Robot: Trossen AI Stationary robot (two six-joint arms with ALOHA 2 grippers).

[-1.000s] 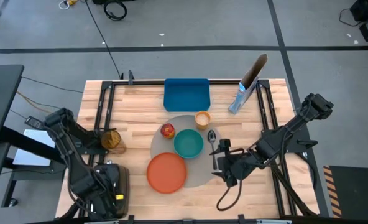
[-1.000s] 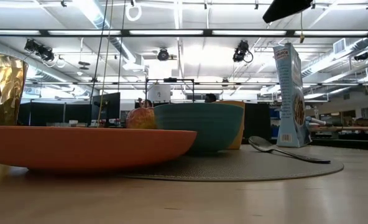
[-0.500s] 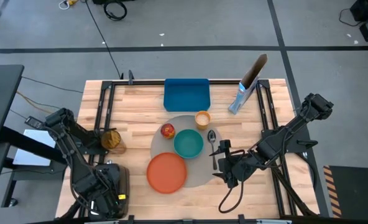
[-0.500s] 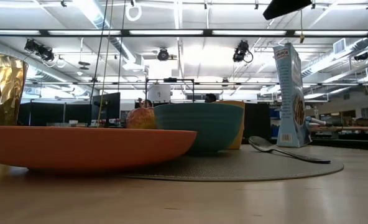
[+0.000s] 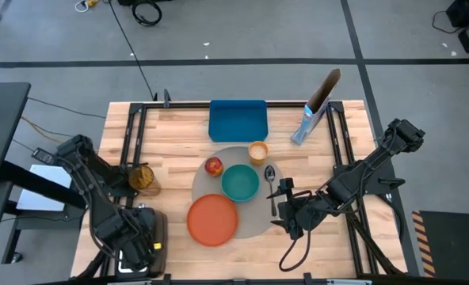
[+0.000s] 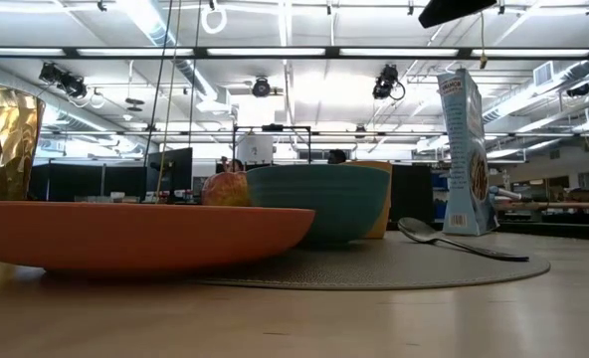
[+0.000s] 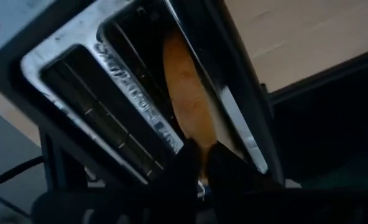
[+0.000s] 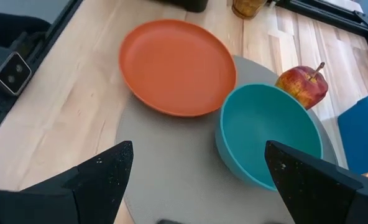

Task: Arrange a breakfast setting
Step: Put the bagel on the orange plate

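Note:
The round bread (image 7: 187,93) stands on edge in one slot of the silver-and-black toaster (image 5: 147,226) at the table's near left. My left gripper (image 7: 204,168) is above the toaster, pointing down, shut on the bread. On the grey mat (image 5: 254,220) sit the teal bowl (image 5: 240,183), orange plate (image 5: 213,219), red apple (image 5: 213,166), orange-yellow cup (image 5: 257,151) and metal spoon (image 5: 270,178). My right gripper (image 5: 286,210) is open and empty just right of the mat, its fingers wide apart in the right wrist view (image 8: 202,186). The blue cereal box (image 5: 314,111) stands at the far right. My left gripper pinches the bread's upper edge (image 7: 202,146) between its two fingers. The fingers come from above, pointing down into the slot, one on each flat face. The rest of the bread sits inside the toaster slot, upright.
A blue rectangular tray (image 5: 238,120) lies at the far middle. A gold crinkled container (image 5: 142,178) stands left of the mat. Black frame rails run along the table's left and right sides. Bare wood shows near the front edge right of the plate.
My left gripper has shifted a little over the toaster. My right arm and the things on the mat have kept still.

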